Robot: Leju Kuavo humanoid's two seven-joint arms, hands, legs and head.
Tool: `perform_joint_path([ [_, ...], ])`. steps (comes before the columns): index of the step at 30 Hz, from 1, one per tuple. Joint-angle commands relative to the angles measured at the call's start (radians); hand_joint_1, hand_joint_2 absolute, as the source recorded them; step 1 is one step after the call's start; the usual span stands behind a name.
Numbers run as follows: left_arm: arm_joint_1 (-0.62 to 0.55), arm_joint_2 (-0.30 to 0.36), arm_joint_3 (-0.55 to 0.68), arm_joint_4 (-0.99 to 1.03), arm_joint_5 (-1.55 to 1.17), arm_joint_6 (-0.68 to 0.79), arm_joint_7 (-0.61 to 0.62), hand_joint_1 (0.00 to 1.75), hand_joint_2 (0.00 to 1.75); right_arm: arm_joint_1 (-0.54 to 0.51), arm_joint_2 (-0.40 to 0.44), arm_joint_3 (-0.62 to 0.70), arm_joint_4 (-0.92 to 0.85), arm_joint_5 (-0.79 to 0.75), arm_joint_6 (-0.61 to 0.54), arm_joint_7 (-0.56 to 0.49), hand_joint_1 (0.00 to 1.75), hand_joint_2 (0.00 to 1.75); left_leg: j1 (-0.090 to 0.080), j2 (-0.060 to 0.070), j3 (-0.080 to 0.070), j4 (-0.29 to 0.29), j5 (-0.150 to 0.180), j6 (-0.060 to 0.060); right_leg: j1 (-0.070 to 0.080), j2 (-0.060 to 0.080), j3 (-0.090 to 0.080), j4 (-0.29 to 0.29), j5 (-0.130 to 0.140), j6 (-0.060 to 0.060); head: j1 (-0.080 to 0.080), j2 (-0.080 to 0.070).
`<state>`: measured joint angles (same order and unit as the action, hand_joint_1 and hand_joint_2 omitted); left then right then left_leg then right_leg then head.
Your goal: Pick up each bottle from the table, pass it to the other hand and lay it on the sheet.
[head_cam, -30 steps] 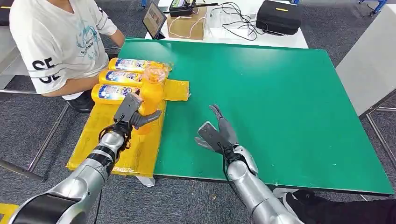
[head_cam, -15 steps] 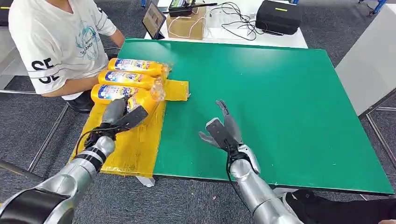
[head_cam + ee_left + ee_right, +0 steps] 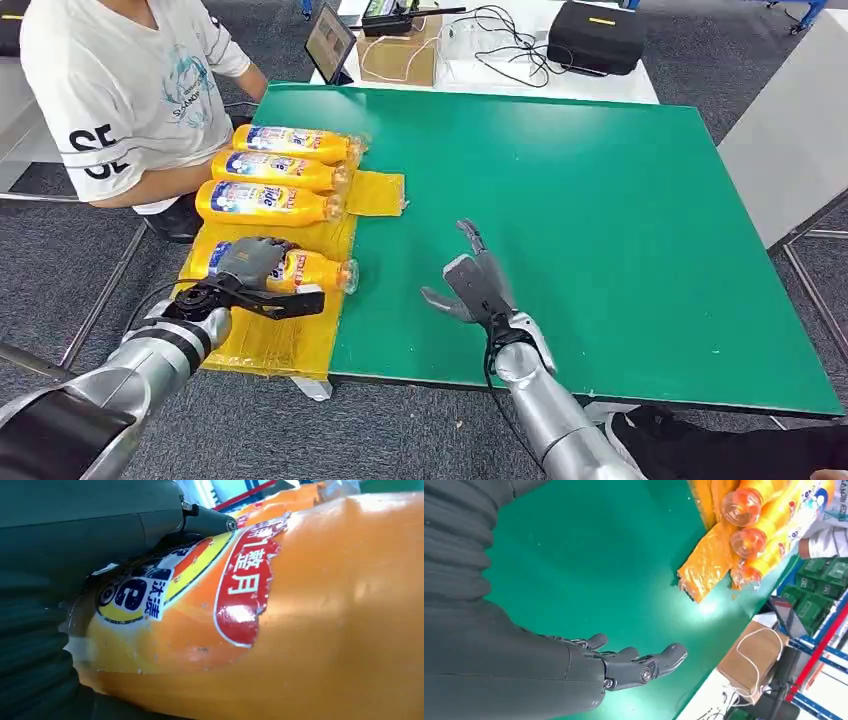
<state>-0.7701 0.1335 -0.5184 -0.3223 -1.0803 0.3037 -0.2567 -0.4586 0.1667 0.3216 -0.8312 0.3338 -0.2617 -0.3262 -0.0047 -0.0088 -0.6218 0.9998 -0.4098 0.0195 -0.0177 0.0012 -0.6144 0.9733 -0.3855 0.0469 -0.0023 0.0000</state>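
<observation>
An orange bottle [image 3: 305,270] with a clear cap lies on its side on the yellow sheet [image 3: 290,340], cap toward the green table. My left hand [image 3: 250,268] grips its base end; the left wrist view shows the same bottle [image 3: 310,620] close up with its red and yellow label. Three more orange bottles [image 3: 265,170] lie side by side on the sheet beyond it, their caps also seen as bottles [image 3: 749,535] in the right wrist view. My right hand [image 3: 472,285] hovers open over the table [image 3: 620,220], fingers [image 3: 644,662] spread, holding nothing.
A person in a white shirt [image 3: 120,90] sits at the sheet's far left corner, close to the bottles. Behind the table stand a cardboard box [image 3: 400,50], a tablet [image 3: 328,42] and a black case [image 3: 597,35]. A grey panel [image 3: 790,150] stands to the right.
My left hand has tipped the bottle from upright and lowered it onto the sheet, nearer than the other three. The right hand has shifted slightly forward and stays open.
</observation>
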Motion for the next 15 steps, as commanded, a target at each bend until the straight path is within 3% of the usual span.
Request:
perform_joint_path([
  [1, 0.019, 0.01, -0.047, 0.072, 0.012, -0.021, -0.022, 1.75, 1.75, -0.019, 0.004, 0.002, 0.018, 0.004, 0.009, 0.019, 0.0, 1.75, 0.001, 0.004, 0.007, -0.001, -0.003, -0.002, 0.001, 0.003, 0.005, -0.001, -0.001, -0.003, 0.0, 0.0],
  [10, 0.017, 0.021, -0.049, 0.073, -0.002, -0.044, -0.023, 1.69, 1.75, -0.018, -0.002, 0.004, 0.002, 0.002, 0.016, 0.021, 0.0, 1.75, 0.0, 0.003, 0.005, -0.001, -0.001, -0.001, 0.001, 0.003, 0.004, 0.0, -0.001, -0.001, 0.0, 0.0],
  [11, 0.018, 0.021, -0.048, 0.072, -0.002, -0.044, -0.022, 0.42, 1.75, -0.019, -0.003, 0.005, -0.001, 0.002, 0.017, 0.021, 0.0, 1.75, 0.001, 0.004, 0.008, -0.001, -0.003, -0.001, 0.001, 0.003, 0.006, 0.0, -0.001, -0.002, 0.0, 0.0],
  [12, 0.019, 0.021, -0.043, 0.072, 0.002, -0.046, -0.025, 0.05, 1.75, -0.018, -0.004, 0.005, -0.004, 0.001, 0.018, 0.022, 0.0, 1.75, 0.001, 0.003, 0.006, -0.001, -0.002, -0.001, 0.001, 0.003, 0.004, 0.0, -0.001, -0.001, 0.0, 0.0],
  [15, 0.027, 0.021, -0.018, 0.067, 0.026, -0.065, -0.059, 0.0, 1.75, -0.023, -0.012, 0.006, -0.007, 0.006, 0.016, 0.035, 0.0, 1.75, 0.001, 0.004, 0.008, -0.001, -0.003, -0.002, 0.001, 0.003, 0.006, 0.0, -0.002, -0.002, 0.0, 0.0],
])
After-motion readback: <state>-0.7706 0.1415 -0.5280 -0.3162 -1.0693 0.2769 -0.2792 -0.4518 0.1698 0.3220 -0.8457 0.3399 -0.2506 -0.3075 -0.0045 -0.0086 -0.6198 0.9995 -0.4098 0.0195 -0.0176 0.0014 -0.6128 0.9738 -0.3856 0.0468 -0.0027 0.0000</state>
